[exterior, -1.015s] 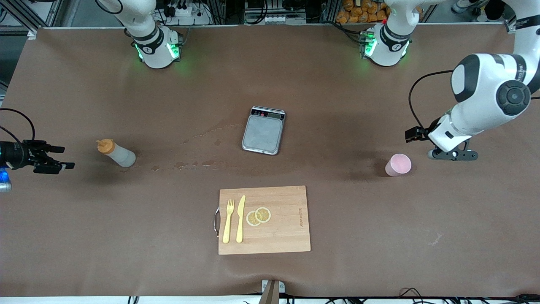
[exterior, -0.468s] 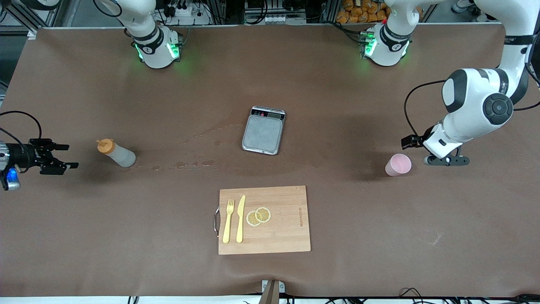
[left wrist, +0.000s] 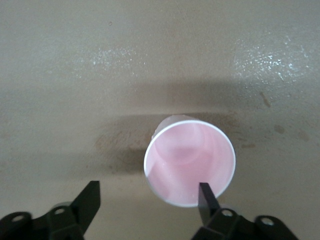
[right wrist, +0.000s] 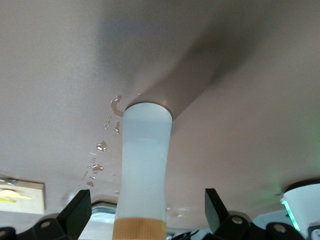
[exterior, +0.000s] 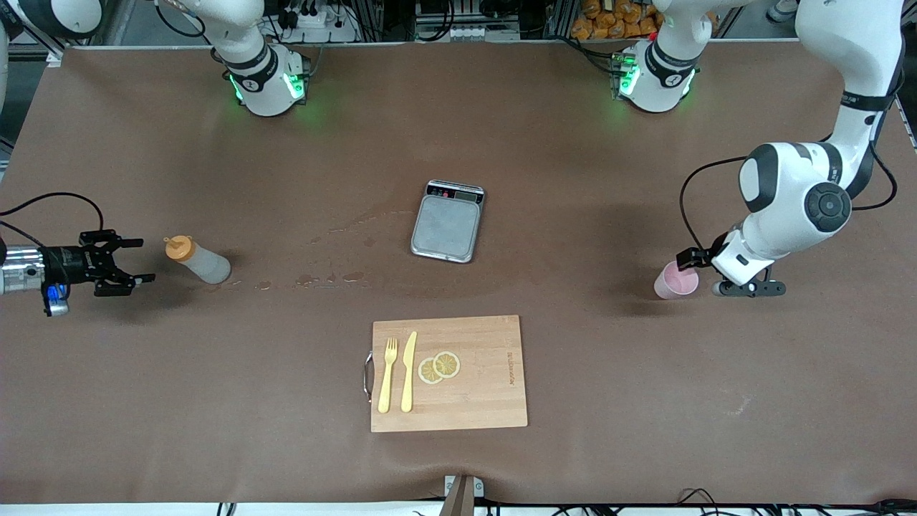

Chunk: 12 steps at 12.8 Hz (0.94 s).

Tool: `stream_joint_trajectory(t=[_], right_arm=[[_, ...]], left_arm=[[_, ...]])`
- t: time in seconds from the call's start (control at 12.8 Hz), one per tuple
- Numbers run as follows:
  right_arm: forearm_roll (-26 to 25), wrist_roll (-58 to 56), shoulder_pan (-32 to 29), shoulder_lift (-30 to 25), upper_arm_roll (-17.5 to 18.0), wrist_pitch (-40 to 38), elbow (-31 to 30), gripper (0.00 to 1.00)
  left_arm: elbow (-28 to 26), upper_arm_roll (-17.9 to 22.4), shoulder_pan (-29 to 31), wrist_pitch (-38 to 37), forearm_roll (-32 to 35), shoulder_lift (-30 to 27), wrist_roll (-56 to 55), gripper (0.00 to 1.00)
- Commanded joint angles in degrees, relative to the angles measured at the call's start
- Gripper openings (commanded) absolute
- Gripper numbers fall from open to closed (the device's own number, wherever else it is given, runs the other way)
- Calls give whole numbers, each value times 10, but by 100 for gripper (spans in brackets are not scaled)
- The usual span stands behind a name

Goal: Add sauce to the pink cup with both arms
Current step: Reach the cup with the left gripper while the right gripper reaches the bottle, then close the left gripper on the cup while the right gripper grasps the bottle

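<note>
While both arms sit low at their ends of the bench (exterior: 458, 129), I treat this as the reach-and-grasp step: nothing is held yet, and no sauce can go in until bottle and cup are both secured.

On the left arm's side, the left gripper (exterior: 698, 259) is right beside the pink cup (exterior: 675, 279), which stands upright on the bench toward that arm's end. From the left wrist view the cup (left wrist: 189, 162) lies partly between the spread fingers (left wrist: 206, 196), one finger close against the rim, the other well clear. I judge the approach is off-centre, so I want to shift sideways until the cup sits midway, then squeeze gently; a light plastic tumbler may skid or tip if one finger lands first.

At the right arm's end, the right gripper (exterior: 125, 261) is near the cap of the sauce (exterior: 197, 259), not touching it. Its fingers (right wrist: 76, 210) stand wide apart, and the right wrist view shows the bottle (right wrist: 144, 170) lined up between them. I would push on past the orange cap and grip the body, firmly enough to lift yet not enough to squirt early.

Between them lie the scale (exterior: 448, 220) and the cutting board (exterior: 487, 401), both out of my path.
</note>
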Motion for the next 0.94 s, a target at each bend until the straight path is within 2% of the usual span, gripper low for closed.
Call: stream_joint_trajectory(t=[0.0,0.16,0.23,0.47,0.55,0.7,0.86], right_arm=[[62,44,-31,50,9,-15,17,100],[112,59,-44,78,9,-15,16,100],[113,60,-43,83,9,-16,15,100],[116,72,-37,97,9,-54,14,100],[124,80,-32,97,9,-62,14,100],[130,86,-31,97,10,-65,3,100],[133,86,-28,104,11,-65,3,100]], left_arm=[[28,0,17,6,-5,34,-3,81],[35,0,18,7,-6,46,-3,74],[35,0,19,7,-8,47,-2,65],[36,0,13,7,-8,49,-2,13],[35,-2,10,5,-8,46,-3,0],[33,-14,9,0,-8,36,-9,0],[35,-49,10,-20,-8,21,-43,0]])
